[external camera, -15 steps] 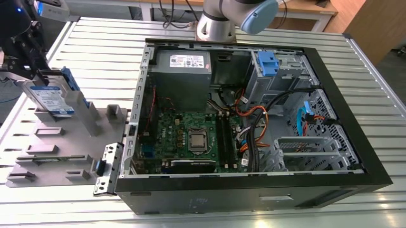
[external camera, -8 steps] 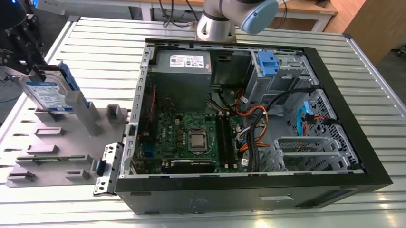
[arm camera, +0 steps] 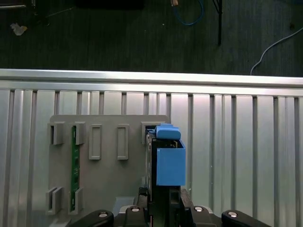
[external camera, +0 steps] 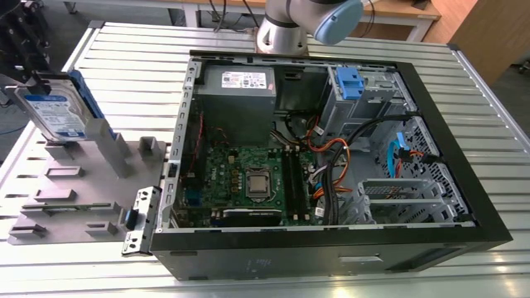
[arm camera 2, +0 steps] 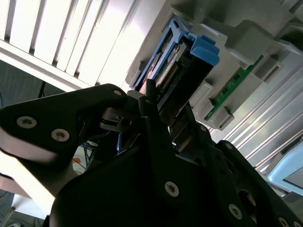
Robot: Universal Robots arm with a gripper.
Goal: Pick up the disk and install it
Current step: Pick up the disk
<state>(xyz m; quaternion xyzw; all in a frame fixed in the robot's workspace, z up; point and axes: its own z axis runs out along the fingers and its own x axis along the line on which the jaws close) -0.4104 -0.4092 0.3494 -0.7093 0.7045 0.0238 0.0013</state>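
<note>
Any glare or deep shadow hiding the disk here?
Second wrist view: glare washes out the table beside the disk, whose face sits in shadow. First wrist view: even light on the table, dark floor beyond. Exterior view: even light, disk label plainly lit.

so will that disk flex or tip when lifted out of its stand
Probably stiff: the disk looks like a flat metal slab with a blue bracket round it, so it shouldn't flex. Likely heavy for its size. It stands on edge in the grey stand, so it may tip once free of the slot.
</note>
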